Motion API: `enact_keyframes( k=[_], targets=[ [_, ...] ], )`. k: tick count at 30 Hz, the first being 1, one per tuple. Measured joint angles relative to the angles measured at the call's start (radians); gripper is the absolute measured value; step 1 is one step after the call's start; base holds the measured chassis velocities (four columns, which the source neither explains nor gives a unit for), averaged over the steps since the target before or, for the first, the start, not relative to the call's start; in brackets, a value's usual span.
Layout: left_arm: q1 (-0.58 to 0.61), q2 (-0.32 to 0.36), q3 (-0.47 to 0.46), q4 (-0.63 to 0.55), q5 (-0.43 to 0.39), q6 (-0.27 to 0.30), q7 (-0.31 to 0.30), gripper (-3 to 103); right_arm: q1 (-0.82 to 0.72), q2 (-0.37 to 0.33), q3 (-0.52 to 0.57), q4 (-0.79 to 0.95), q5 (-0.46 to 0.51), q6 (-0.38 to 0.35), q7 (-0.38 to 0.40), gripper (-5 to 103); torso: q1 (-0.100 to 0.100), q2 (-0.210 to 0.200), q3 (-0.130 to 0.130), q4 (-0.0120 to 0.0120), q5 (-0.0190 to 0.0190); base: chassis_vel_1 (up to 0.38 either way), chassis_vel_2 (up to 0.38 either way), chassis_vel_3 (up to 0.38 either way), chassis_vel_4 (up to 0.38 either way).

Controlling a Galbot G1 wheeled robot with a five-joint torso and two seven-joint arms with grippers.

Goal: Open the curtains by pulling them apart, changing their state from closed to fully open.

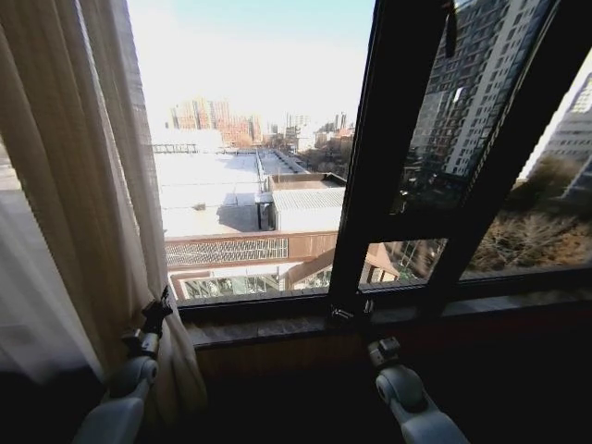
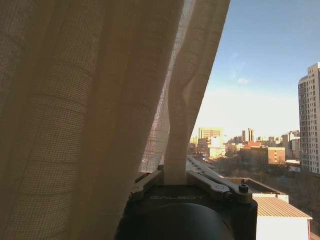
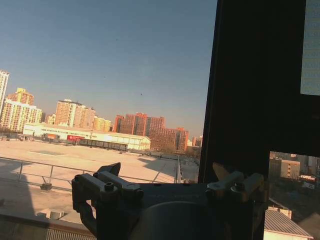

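A sheer cream curtain [image 1: 83,213] with vertical pleats hangs bunched at the left side of the window. My left gripper [image 1: 155,314] is at the curtain's inner edge, low down near the sill. In the left wrist view the curtain [image 2: 90,110] drapes over the left gripper [image 2: 175,175], which is shut on a narrow fold of the fabric. My right gripper [image 1: 350,311] is held up just above the sill at the foot of the dark window post. In the right wrist view the right gripper [image 3: 165,175] stands open with nothing between its fingers.
The dark window frame post [image 1: 370,157] rises just behind the right gripper. A stone sill [image 1: 268,328] runs along the window bottom, with a dark wall below it. Rooftops and tall buildings lie beyond the glass.
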Motion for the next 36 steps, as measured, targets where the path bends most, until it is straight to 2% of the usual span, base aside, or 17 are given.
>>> enact_keyframes(
  k=[3, 14, 25, 30, 36],
  targets=[
    [0.011, 0.004, -0.003, -0.007, -0.001, -0.001, -0.002, 0, 0.0, 0.0, 0.0, 0.0, 0.0, 0.0, 0.0, 100, -0.002, 0.001, -0.001, 0.0012, -0.0006, 0.037, 0.002, -0.022, -0.006],
    [0.027, 0.001, -0.004, -0.029, -0.003, -0.006, -0.002, 0, 0.0, 0.0, 0.0, 0.0, 0.0, 0.0, 0.0, 100, -0.001, 0.001, 0.0, 0.0003, 0.0, 0.004, 0.009, 0.006, -0.004],
    [0.037, 0.018, -0.021, -0.038, -0.02, -0.013, -0.008, 0, 0.0, 0.0, 0.0, 0.0, 0.0, 0.0, 0.0, 100, 0.0, 0.0, 0.0, 0.0006, -0.0003, -0.064, 0.064, 0.065, -0.065],
    [0.046, 0.064, -0.051, -0.038, -0.056, -0.015, -0.023, 0, 0.0, 0.0, 0.0, 0.0, 0.0, 0.0, 0.0, 100, -0.001, 0.0, 0.0, 0.0005, -0.0002, 0.0, 0.0, 0.0, 0.0],
    [0.056, 0.159, -0.137, 0.004, -0.138, -0.02, -0.049, 0, 0.0, 0.0, 0.0, 0.0, 0.0, 0.0, 0.0, 100, -0.001, 0.001, 0.0, 0.0007, -0.0001, 0.0, 0.0, 0.0, 0.0]
  ],
)
